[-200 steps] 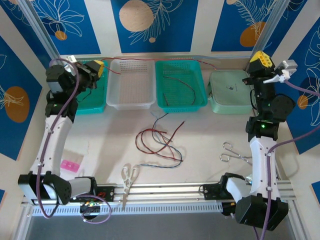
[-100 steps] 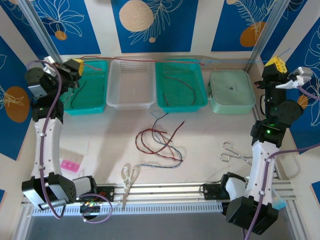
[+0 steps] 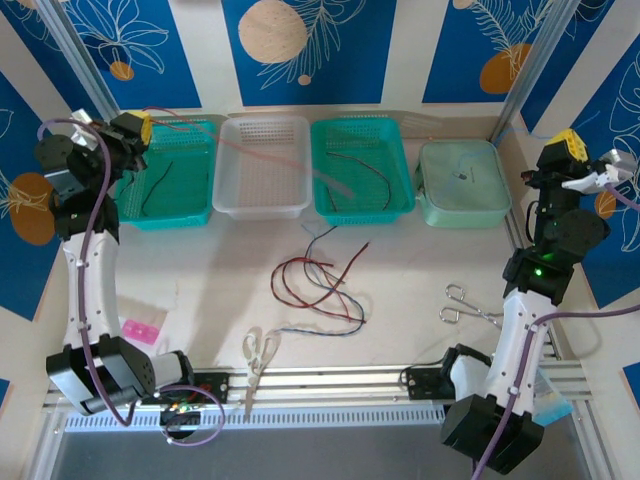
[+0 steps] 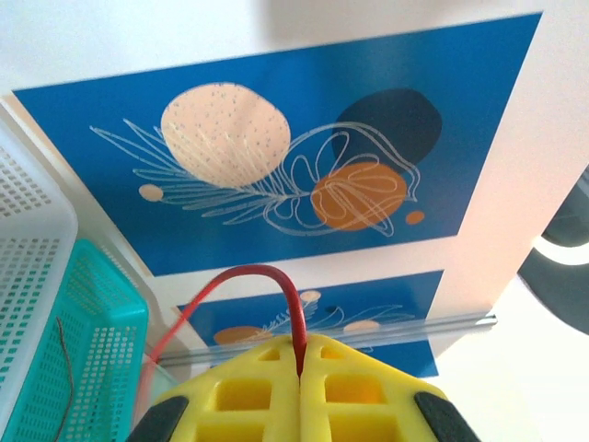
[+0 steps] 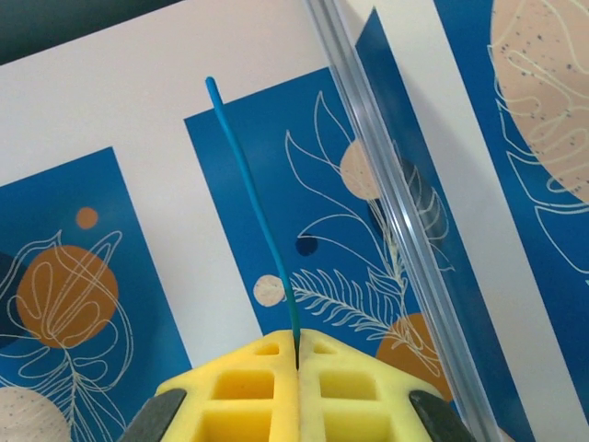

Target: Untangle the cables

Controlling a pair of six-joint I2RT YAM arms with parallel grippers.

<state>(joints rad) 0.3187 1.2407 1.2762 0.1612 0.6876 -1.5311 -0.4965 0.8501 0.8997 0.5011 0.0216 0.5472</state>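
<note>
Both arms had swung further out: left fingers (image 4: 248, 387) toward the worktop's (image 3: 420, 270) far-left corner, right fingers (image 5: 248, 387) toward its right edge. Both pairs stayed pressed together, left clamped on the red cable (image 4: 276, 273), right on the blue cable (image 5: 248, 203). Red no longer ran taut along the far edge; it sagged, blurred, over the white basket (image 3: 262, 211). The two had likely pulled apart. The remaining tangle (image 3: 318, 290) lay mid-worktop.

Tangled cables (image 3: 322, 288) (red, black, blue)
</note>
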